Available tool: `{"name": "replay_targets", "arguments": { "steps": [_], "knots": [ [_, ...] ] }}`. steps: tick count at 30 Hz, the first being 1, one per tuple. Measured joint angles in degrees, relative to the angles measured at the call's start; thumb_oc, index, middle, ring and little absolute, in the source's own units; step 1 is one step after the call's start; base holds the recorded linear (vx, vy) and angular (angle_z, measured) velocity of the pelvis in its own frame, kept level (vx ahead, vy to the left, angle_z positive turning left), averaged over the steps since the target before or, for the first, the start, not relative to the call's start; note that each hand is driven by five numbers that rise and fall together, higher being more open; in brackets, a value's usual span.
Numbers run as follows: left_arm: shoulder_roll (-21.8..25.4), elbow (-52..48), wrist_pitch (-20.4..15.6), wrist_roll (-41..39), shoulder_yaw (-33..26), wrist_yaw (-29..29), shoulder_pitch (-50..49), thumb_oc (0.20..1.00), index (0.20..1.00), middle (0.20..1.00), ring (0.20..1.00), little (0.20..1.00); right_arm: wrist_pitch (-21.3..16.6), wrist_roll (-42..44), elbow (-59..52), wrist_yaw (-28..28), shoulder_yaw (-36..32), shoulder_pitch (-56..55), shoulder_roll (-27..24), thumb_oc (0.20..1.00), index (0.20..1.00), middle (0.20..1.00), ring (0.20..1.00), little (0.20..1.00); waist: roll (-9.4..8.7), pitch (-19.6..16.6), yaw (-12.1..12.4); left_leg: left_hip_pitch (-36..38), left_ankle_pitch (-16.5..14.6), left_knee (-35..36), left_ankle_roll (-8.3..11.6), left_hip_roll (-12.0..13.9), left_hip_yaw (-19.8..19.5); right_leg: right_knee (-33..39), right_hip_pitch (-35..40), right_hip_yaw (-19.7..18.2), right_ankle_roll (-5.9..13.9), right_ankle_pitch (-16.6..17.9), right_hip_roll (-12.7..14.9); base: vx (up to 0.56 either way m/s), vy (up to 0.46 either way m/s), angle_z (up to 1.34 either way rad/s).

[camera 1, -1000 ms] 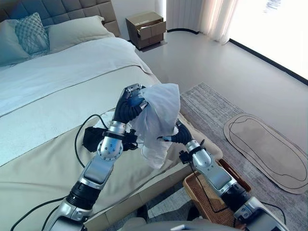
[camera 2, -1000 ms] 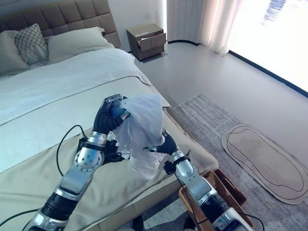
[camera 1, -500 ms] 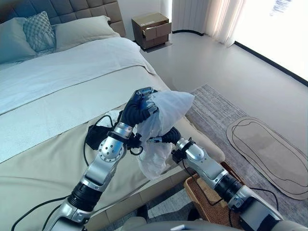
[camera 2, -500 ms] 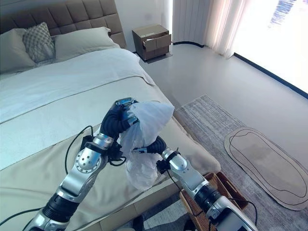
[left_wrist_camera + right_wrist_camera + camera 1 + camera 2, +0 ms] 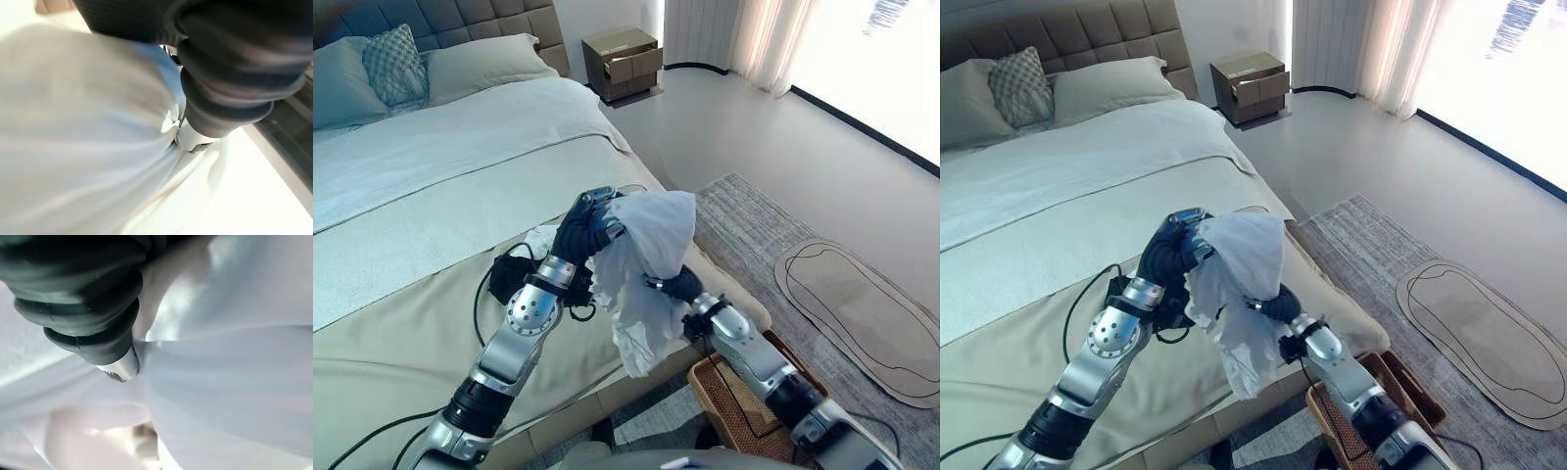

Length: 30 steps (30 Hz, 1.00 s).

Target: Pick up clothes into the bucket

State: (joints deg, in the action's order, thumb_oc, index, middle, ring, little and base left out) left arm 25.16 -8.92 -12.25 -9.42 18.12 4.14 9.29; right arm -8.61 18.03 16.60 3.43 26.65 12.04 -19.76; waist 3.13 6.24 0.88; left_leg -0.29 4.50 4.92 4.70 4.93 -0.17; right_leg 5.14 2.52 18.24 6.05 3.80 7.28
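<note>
A white garment [image 5: 646, 269] hangs in the air above the near corner of the bed [image 5: 431, 196], held between both hands. Its long axis runs nearly vertical: the bunched upper end sits at the left hand [image 5: 585, 220], and the loose lower end tapers downward past the bed edge, pointing toward the floor beside the wicker basket [image 5: 729, 397].

The left hand is raised above the mattress, its dark ribbed cover toward the viewer and its fingers buried in the top of the cloth; whether they are curled round it cannot be told. The right hand [image 5: 674, 286] meets the garment at mid-height from the basket side; its fingers are likewise wrapped in fabric, so its grasp cannot be told either.

The head views give the setting: a dark garment [image 5: 509, 277] lying on the beige bedspread just behind the left arm, a patterned pillow [image 5: 393, 61] at the headboard, a nightstand [image 5: 623, 61] beyond, and an oval mat [image 5: 862, 318] on the grey rug [image 5: 749, 220]. The wrist views show the white cloth pressed close against each ribbed cover, with a silver finger base entering the folds.
</note>
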Motion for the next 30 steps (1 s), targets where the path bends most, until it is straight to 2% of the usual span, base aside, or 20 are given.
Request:
{"name": "replay_targets", "arguments": {
  "steps": [4,7,8,11,14,18,22,24,30],
  "knots": [
    [-0.9,2.3,-0.1,1.9,-1.1,0.5,-2.8,0.2,0.2,0.2,0.2,0.2,-1.0,-1.2,-1.1,-1.0,-4.0,-3.3,-1.0,0.2,0.2,0.2,0.2,0.2,-0.09,0.0,-0.5,0.1,0.0,0.0,-0.01,0.1,0.2,0.0,0.0,-0.2,0.01,0.0,0.0,0.0,0.0,0.0],
    [-4.2,6.1,-0.9,1.9,-1.1,0.8,-3.3,0.2,0.2,0.2,0.2,0.2,-2.5,-1.4,-2.0,-2.0,-7.0,-5.5,-0.8,0.2,0.2,0.2,0.2,0.2,-0.3,0.0,-0.6,0.3,0.0,0.0,-0.02,0.1,0.2,0.0,0.1,-0.3,0.02,0.0,0.0,0.0,0.0,0.0],
    [-5.2,8.0,-1.0,1.7,-1.1,0.9,-3.4,1.0,1.0,1.0,1.0,1.0,-2.7,-1.6,-2.0,-2.6,-8.2,-6.0,-0.7,0.2,0.2,0.2,0.2,0.2,-0.56,0.0,-1.4,0.3,-0.1,0.0,-0.03,0.1,0.3,0.0,0.1,-0.3,0.02,0.0,-0.1,0.0,0.0,0.0],
    [-7.9,12.6,-2.2,-1.6,-1.7,1.7,-3.4,1.0,1.0,1.0,1.0,1.0,-3.0,-1.6,-1.8,-5.3,-12.8,-8.6,-0.5,0.2,0.2,0.2,0.2,0.2,-0.84,-0.2,-1.5,0.4,-0.2,0.1,-0.29,0.1,0.5,0.0,0.1,-0.6,0.04,0.0,-0.1,0.01,-0.001,-0.03],
    [-8.2,16.2,-2.8,-5.2,-4.8,3.1,-3.7,1.0,1.0,1.0,1.0,1.0,-3.0,-1.6,-0.7,-9.2,-18.6,-11.5,-1.3,0.2,0.2,0.2,0.2,0.2,-1.06,-0.2,-1.7,0.6,-0.3,0.1,-0.3,0.2,1.3,0.0,-0.1,-1.1,0.03,0.0,-0.1,0.0,-0.005,-0.09],
    [-8.1,19.6,-3.2,-6.5,-6.0,3.3,-4.7,1.0,1.0,1.0,1.0,1.0,-3.1,-1.6,-0.3,-11.7,-21.8,-13.7,-1.7,0.2,0.2,0.2,0.2,0.2,-1.38,-0.4,-1.8,0.7,-0.2,0.1,-0.21,0.3,1.8,0.0,-0.5,-1.9,0.02,0.0,-0.2,0.0,0.0,-0.11],
    [-8.3,23.6,-3.2,-7.2,-5.9,2.1,-7.9,1.0,1.0,1.0,1.0,1.0,-3.6,-2.0,0.4,-13.9,-25.1,-15.3,-1.6,0.2,0.2,0.2,0.2,0.2,-1.6,-0.5,-3.3,0.7,-0.3,0.1,-0.31,0.3,2.4,0.0,-0.8,-2.6,0.03,0.0,-0.2,0.01,-0.003,-0.08],
    [-8.8,26.9,-2.8,-7.7,-5.9,1.0,-9.0,1.0,1.0,1.0,1.0,1.0,-4.2,-2.7,2.5,-15.3,-27.9,-15.5,-1.5,0.2,0.2,0.2,0.2,0.2,-1.61,-0.6,-3.2,0.9,-0.4,0.1,-0.44,0.4,3.1,0.0,-1.0,-3.2,0.04,0.0,-0.2,-0.01,-0.005,-0.14],
    [-10.0,28.3,-2.7,-12.3,-5.9,-0.8,-10.9,1.0,1.0,1.0,1.0,1.0,-4.8,-2.8,4.1,-18.3,-30.5,-15.9,-1.4,0.2,0.2,0.2,0.2,0.2,-1.59,-0.6,-3.5,-0.3,-0.4,-0.5,-0.46,0.2,3.8,-0.6,-3.0,-4.4,0.36,-0.1,-0.1,-0.12,0.006,-0.11]
  ]
}}
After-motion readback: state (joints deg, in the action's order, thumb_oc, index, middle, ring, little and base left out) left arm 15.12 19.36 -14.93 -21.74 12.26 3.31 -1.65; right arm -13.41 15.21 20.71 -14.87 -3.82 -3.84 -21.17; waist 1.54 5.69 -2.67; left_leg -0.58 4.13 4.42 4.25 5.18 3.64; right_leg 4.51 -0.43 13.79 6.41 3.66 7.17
